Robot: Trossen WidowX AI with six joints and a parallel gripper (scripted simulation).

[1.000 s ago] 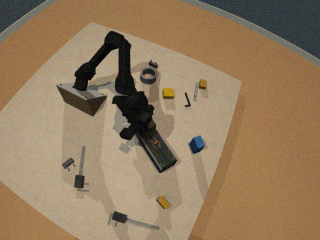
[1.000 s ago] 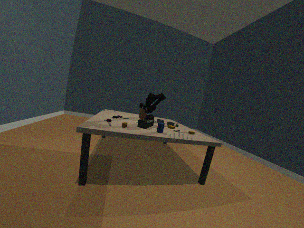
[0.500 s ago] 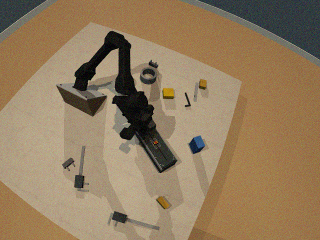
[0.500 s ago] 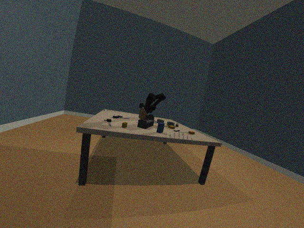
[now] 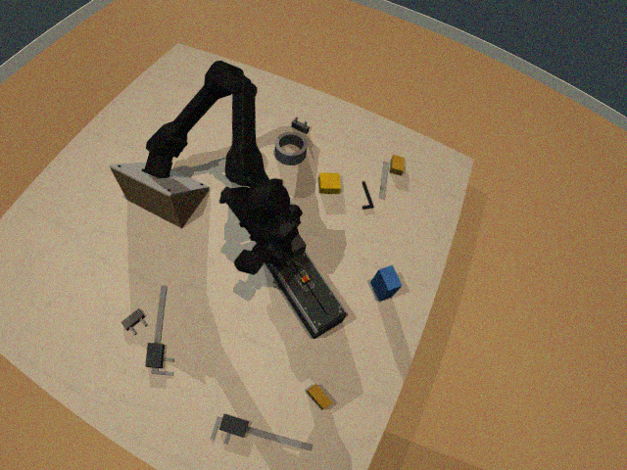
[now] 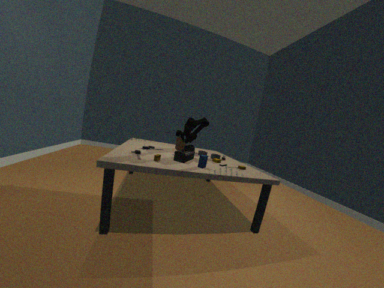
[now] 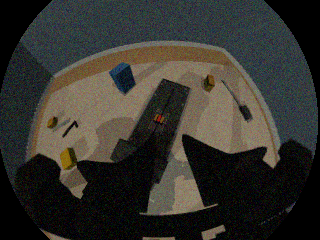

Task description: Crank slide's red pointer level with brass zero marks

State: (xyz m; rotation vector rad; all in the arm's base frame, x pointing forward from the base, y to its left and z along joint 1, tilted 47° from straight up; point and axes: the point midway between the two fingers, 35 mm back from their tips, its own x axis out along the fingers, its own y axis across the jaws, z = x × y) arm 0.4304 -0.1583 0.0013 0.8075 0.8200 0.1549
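Tool (image 5: 275, 252) (image 6: 185, 141) (image 7: 168, 138) is part-open over the near end of the machine (image 5: 323, 310) (image 6: 183, 156) (image 7: 172, 97), fingers apart, no grip that I can make out. Crank handle is mostly lost in the dark there, so treat its exact position as a guess. Red pointer (image 5: 305, 278) (image 7: 159, 118) sits mid-slot, by the brass zero marks (image 7: 162, 121); too small to call level. For this step, you want the handle centred between the fingers before closing, then a light grip. Follow the crank's arc, don't drag across it. Direction and gearing are unknown, so try a small turn, watch the pointer, reverse if it runs away. Creep in at the end, then open wide and back straight off without nudging it.
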